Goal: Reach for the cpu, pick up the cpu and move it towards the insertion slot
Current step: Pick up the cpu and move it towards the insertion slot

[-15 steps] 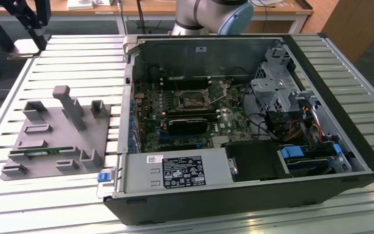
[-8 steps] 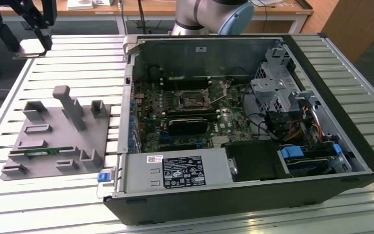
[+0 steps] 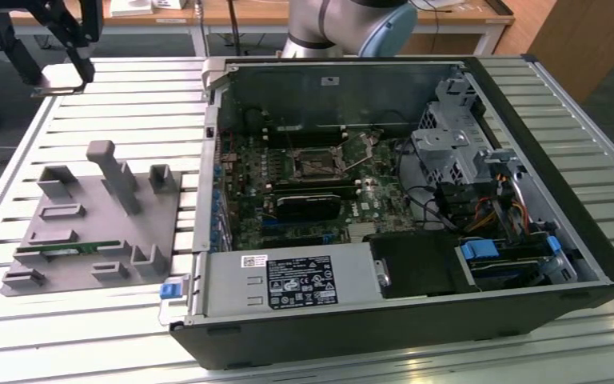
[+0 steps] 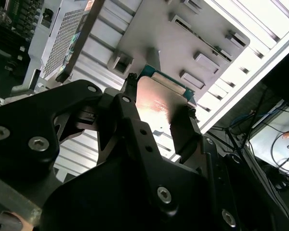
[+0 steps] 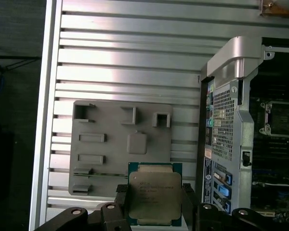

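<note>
Black gripper (image 5: 155, 204): jaws pinching the cpu (image 5: 154, 190) by two opposite edges, chip held clear above the grey fixture plate (image 5: 101, 127). Pick-up looks done; most of the carry is left. Insertion slot (image 3: 316, 166): well apart from the jaws, inside the open computer case (image 3: 563, 120). First wrist view gives the chip's silver top; exterior view gives the whole socket frame.

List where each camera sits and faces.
Exterior view: off the arm, looking down on the open computer case and grey tray; arm and gripper show.
First wrist view: on the wrist, looking down past the gripper at the clamped cpu, tray beyond.
Second wrist view: on the wrist, slanting along the gripper to the cpu.
Shared: all three show the tray; both wrist views the cpu.
</note>
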Available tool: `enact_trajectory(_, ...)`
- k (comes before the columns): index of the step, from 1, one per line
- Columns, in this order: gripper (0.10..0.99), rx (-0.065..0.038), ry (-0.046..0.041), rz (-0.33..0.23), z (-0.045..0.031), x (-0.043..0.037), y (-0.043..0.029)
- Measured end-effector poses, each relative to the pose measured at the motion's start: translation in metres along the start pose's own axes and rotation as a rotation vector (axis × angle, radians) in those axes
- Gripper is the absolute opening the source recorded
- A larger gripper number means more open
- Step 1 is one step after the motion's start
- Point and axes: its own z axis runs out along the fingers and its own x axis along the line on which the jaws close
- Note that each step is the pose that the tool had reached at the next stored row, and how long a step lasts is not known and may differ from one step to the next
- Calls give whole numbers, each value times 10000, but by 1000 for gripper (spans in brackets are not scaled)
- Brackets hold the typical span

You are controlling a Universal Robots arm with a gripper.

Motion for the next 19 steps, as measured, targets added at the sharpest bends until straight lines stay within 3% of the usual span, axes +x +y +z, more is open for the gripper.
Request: enact_trajectory(19,529,1,0,0,-1,-251,-10)
